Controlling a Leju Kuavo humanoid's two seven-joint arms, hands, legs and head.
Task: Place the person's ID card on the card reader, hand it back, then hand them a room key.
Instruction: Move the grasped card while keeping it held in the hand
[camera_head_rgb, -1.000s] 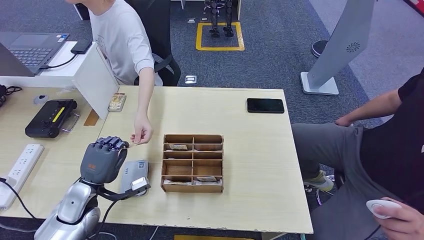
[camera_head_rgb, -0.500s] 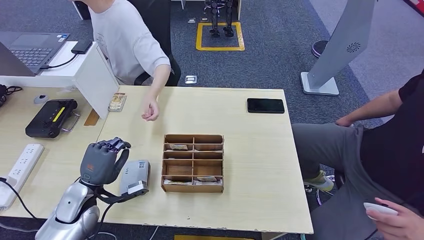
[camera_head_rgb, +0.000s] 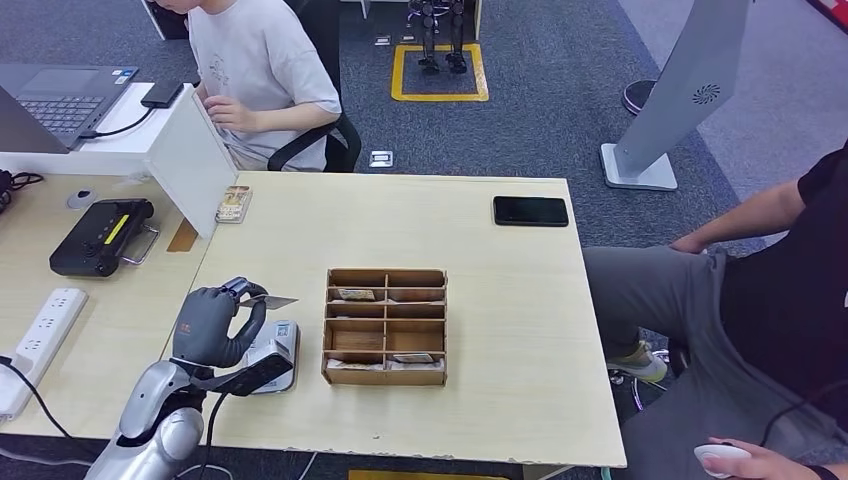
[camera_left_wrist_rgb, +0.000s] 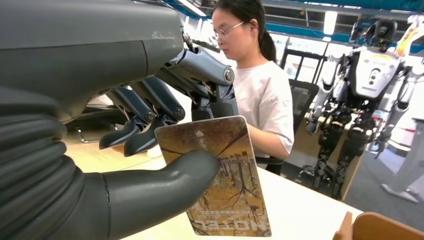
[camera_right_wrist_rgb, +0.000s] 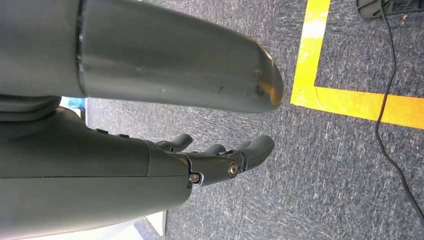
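Card (camera_head_rgb: 272, 300) now sits pinched in the left robot hand (camera_head_rgb: 213, 325), thumb against fingers, held above the tabletop (camera_head_rgb: 500, 400) just over the grey card reader (camera_head_rgb: 272, 350); a second ago that hand was empty, raised with fingers together as the person's (camera_head_rgb: 255, 60) hand reached toward it. The person's arm has since drawn back from the tabletop to the white desk beside the laptop (camera_head_rgb: 45, 100). At right, a second seated person's (camera_head_rgb: 780, 290) hand with the white device (camera_head_rgb: 722, 457) has dropped lower toward the frame edge.

The head view shows the card only as a thin sliver, edge-on, left of the wooden organizer (camera_head_rgb: 385, 326). The left wrist view gives its face: a brown-and-gold tree picture with the word HOTEL printed upside down, the thick grey thumb (camera_left_wrist_rgb: 165, 187) pressed across it and darker fingers (camera_left_wrist_rgb: 150, 117) behind. That view also shows the person in a white T-shirt and a standing robot (camera_left_wrist_rgb: 372, 90) behind her.

The right robot hand (camera_right_wrist_rgb: 220, 160) hangs over grey carpet beside yellow floor tape (camera_right_wrist_rgb: 320, 75), fingers apart and loosely curved, holding nothing.

Part of the card reader lies hidden under the left robot hand and wrist. Small cards in the organizer's compartments are too small to read. A black phone (camera_head_rgb: 530, 211) lies at the tabletop's far right.
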